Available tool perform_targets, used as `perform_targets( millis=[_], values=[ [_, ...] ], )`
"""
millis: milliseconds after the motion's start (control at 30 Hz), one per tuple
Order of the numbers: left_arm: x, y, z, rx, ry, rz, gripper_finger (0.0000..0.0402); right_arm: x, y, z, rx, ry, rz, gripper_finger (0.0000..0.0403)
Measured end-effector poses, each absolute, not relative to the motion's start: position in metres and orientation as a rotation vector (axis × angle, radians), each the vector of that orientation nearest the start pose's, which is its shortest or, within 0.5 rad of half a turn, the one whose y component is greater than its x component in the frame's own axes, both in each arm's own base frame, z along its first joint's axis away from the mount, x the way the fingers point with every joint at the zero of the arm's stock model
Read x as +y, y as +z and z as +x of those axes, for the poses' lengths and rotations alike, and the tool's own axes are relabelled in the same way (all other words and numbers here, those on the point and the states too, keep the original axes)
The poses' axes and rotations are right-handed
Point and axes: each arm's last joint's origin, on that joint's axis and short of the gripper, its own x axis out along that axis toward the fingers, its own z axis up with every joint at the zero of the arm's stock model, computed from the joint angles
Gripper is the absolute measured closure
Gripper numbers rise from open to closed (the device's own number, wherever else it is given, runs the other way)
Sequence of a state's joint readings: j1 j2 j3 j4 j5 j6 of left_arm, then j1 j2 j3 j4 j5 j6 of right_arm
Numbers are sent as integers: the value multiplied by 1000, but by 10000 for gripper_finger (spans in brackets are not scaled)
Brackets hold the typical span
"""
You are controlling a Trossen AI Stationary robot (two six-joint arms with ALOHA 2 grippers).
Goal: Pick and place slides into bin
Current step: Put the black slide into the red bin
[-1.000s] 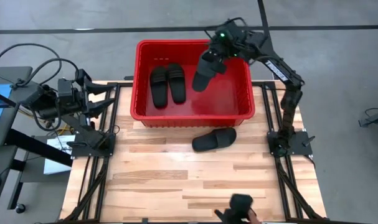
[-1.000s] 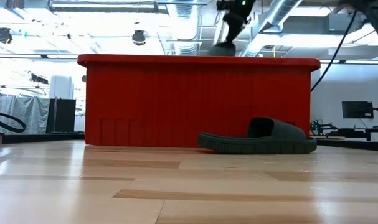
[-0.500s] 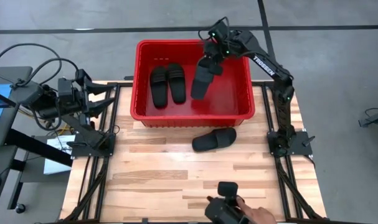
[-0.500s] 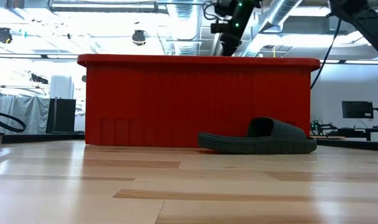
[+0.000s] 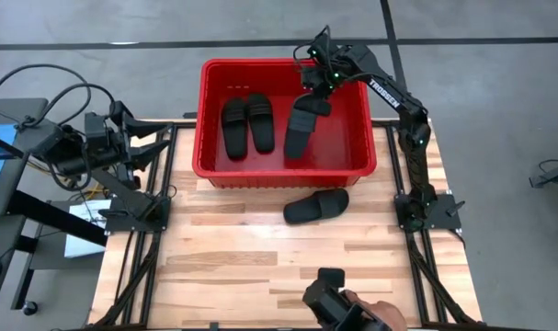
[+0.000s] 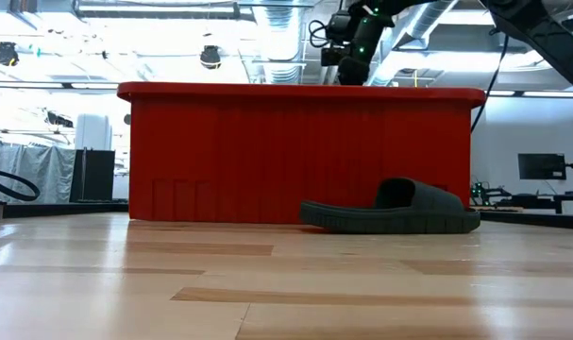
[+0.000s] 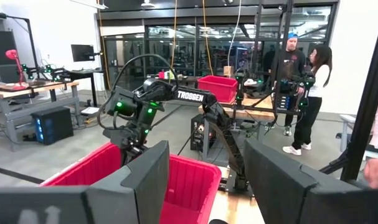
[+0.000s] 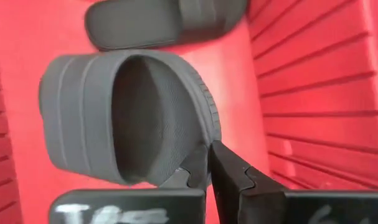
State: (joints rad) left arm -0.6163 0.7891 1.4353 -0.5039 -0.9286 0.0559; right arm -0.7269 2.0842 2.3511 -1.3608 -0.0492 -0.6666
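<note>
high view: right claw (image 5: 312, 99) pinches edge of third slide (image 5: 301, 131) inside bin (image 5: 209, 167), beside two slides (image 5: 248, 123) on floor. thin grip risks twist on release. fourth slide (image 5: 317, 207) on bench (image 5: 260, 267). left claw (image 5: 154, 147) parked wide.

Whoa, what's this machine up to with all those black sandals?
It's putting slides into the red bin. The right gripper is over the bin, clamped on the edge of a third slide hanging inside, beside a pair of slides lying on the bin's floor. A last slide lies on the table in front of the bin. The left gripper waits, open, at the table's left edge.
</note>
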Motion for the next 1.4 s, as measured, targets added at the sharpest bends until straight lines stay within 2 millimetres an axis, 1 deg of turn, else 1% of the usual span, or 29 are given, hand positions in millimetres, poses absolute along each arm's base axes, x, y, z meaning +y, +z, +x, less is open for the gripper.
perform_targets(
  millis=[433,600,667,733,800,1000,1300,1400],
  values=[
    [-26,498,77,-98,314,-70,205,-270,369,311,1173,-179,-160,403],
    [-26,498,77,-100,314,-85,205,-268,370,317,1135,-165,-177,403],
    [-26,498,77,-99,315,-84,205,-267,366,324,1124,-160,-189,403],
    [-26,498,77,-99,315,-84,205,-269,360,326,1142,-150,-176,403],
    [-26,498,77,-99,315,-84,205,-269,352,336,1144,-139,-187,403],
    [-26,498,77,-99,315,-84,205,-283,322,348,1211,-139,-167,403],
    [-26,498,77,-100,314,-95,205,-308,284,354,1271,-158,-125,403],
    [-26,498,77,-100,314,-96,205,-313,276,355,1281,-167,-124,403]
  ],
)
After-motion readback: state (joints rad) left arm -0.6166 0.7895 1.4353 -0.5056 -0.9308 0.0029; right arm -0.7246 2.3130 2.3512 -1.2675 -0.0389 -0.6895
